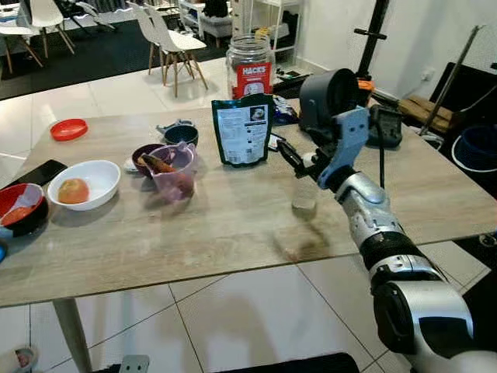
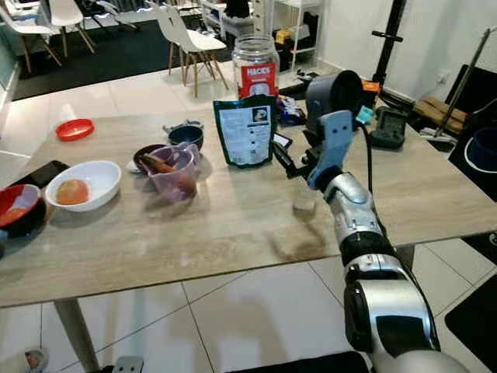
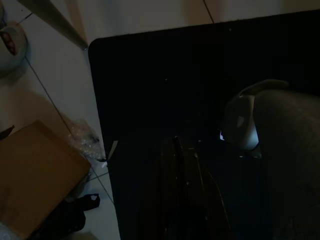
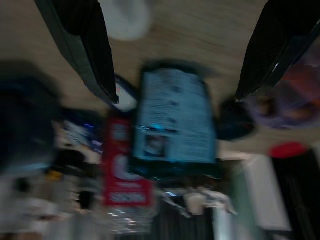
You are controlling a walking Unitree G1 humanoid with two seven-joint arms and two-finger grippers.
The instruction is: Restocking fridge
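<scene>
A dark green stand-up pouch [image 1: 244, 130] with a white label stands upright on the wooden table [image 1: 233, 225], in front of a clear jar [image 1: 250, 66] with a red label. My right gripper [image 1: 284, 152] hovers above the table just right of the pouch, pointing at it. In the blurred right wrist view its two black fingers [image 4: 82, 45] are spread wide, the gripper [image 4: 177, 95] open and empty, with the pouch [image 4: 175, 117] and the jar beyond them. My left arm hangs low over a dark mat [image 3: 165, 75].
A purple measuring cup [image 1: 175, 172], a dark bowl [image 1: 181, 134], a white bowl with a fruit [image 1: 84, 183], a red bowl [image 1: 19, 206] and a red lid [image 1: 69, 129] lie left of the pouch. A small clear container [image 1: 304, 203] stands under my right wrist. A black round appliance [image 1: 330, 97] sits behind it.
</scene>
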